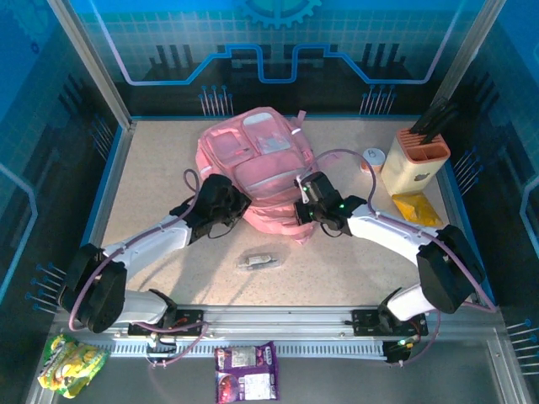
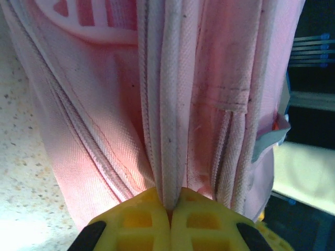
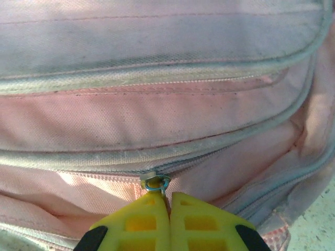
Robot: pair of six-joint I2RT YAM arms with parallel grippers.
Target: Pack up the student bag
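Student bag (image 1: 257, 168), pink and soft, lies toward 12 o'clock on the speckled desk (image 1: 152, 185), with its zipped front pockets and see-through panel facing up. It is the biggest thing here, and both my arms reach in to its near side.

My left fingers (image 1: 242, 204) meet the bag at its 8 o'clock edge. On my left wrist camera those yellow fingers (image 2: 168, 210) are pressed together on a raised ridge of the bag's fabric, a zip-edged seam that runs straight down between them.

My right fingers (image 1: 305, 198) are at the bag's 4 o'clock corner. On my right wrist camera they (image 3: 168, 203) are closed tight against each other. The zip pull (image 3: 157, 183), a small metal slider with a blue ring, is caught right at their tips on one of the bag's curved zip lines.

At 2 o'clock on the desk, well apart from the bag, stands a cream and orange holder (image 1: 418, 160) with dark sticks poking out of its top. A yellow packet (image 1: 417, 207) lies just beside it on the near side, and a small white round thing (image 1: 373, 156) sits at its left.

At 6 o'clock from the bag, between my two arms, a small grey object (image 1: 259, 262) lies flat; I cannot tell what it is.

On the ledge in front of my bases lie a purple packet (image 1: 246, 371) at 6 o'clock and a yellow-green packet (image 1: 72, 364) at 8 o'clock.
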